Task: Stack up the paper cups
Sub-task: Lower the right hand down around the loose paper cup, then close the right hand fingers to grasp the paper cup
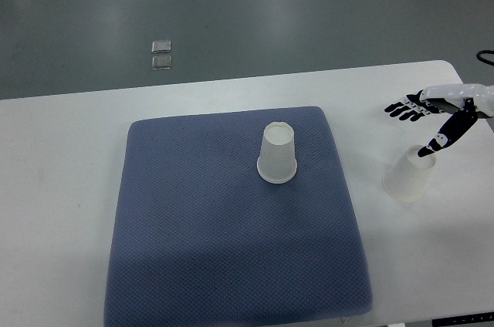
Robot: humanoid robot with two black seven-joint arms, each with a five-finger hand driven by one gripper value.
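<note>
A blue-grey mat (pixel 231 219) lies in the middle of the white surface (pixel 62 188), and everything here is easiest placed against it. One paper cup (pixel 277 154) stands upside down on the mat, toward its far right part, wide rim down and narrow base up. A second paper cup (pixel 410 173) stands off the mat, on the bare surface well to the mat's right, also inverted and standing flat on its rim.

The right hand (pixel 432 119) comes in from the right edge, beyond the mat's far right corner. Its dark fingers are spread and hold nothing; the four fingertips (pixel 401 109) point left, back toward the mat, while the thumb reaches down so that its tip sits at or just over the base of the off-mat cup. Whether it actually touches cannot be told. The left hand is out of view.

The relation that matters: the off-mat cup lies directly below and slightly on the mat side of the right hand, its long axis upright. Stacking has not started. The likely next step is closing around this nearer cup, then carrying it left over the cup on the mat.
</note>
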